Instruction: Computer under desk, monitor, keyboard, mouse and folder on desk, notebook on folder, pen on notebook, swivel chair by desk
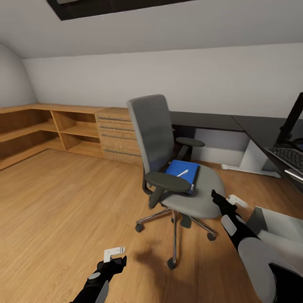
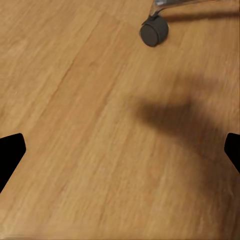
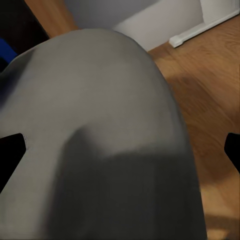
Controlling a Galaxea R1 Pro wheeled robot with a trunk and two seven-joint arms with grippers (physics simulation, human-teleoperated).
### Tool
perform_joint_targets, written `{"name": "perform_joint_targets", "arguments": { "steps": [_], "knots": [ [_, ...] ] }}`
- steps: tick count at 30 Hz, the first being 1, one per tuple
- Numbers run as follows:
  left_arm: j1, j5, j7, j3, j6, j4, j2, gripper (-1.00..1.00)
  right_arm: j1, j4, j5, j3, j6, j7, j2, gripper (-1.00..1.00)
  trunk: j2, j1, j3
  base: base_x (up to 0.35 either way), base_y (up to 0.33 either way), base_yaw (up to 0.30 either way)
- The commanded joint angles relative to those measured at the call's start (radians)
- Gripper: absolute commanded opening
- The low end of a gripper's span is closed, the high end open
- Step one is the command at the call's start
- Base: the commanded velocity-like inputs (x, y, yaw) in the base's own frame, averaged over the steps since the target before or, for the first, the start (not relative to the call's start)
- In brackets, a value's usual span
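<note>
risk: grey padded swivel chair (image 1: 181, 168) rolls on its castors if your right gripper (image 1: 229, 201), fingers apart just off the seat edge, bumps it | blue folder (image 1: 183, 171) on seat, what looks like a pen on top may slide off | left gripper (image 1: 114, 253) fingers apart, low over floor

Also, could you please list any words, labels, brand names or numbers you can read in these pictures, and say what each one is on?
There is no readable text in any of the views.
The keyboard at the desk's right edge shows rows of keys, but any legends are too small to read.
The blue folder on the swivel chair has a plain cover with no visible label.
</note>
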Motion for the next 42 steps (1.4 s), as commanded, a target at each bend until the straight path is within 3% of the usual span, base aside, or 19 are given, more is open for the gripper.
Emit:
{"name": "perform_joint_targets", "arguments": {
  "steps": [1,34,42],
  "knots": [
    [0.0,0.01,0.002,0.001,0.005,-0.001,-0.001,1.0,0.0,0.02,-0.011,0.002,-0.003,0.006,0.0,1.0,0.0,0.0,-0.001,0.0,0.0,0.17],
    [0.0,0.01,0.001,-0.001,0.005,-0.001,-0.001,1.0,0.0,0.018,-0.011,0.001,-0.003,0.006,-0.001,1.0,0.0,0.0,-0.016,0.0,0.0,0.176],
    [0.0,0.01,0.001,-0.001,0.005,-0.001,-0.001,1.0,0.0,0.018,-0.011,0.001,-0.003,0.006,-0.001,1.0,0.0,0.0,-0.017,0.0,0.0,0.046]
  ]
}}
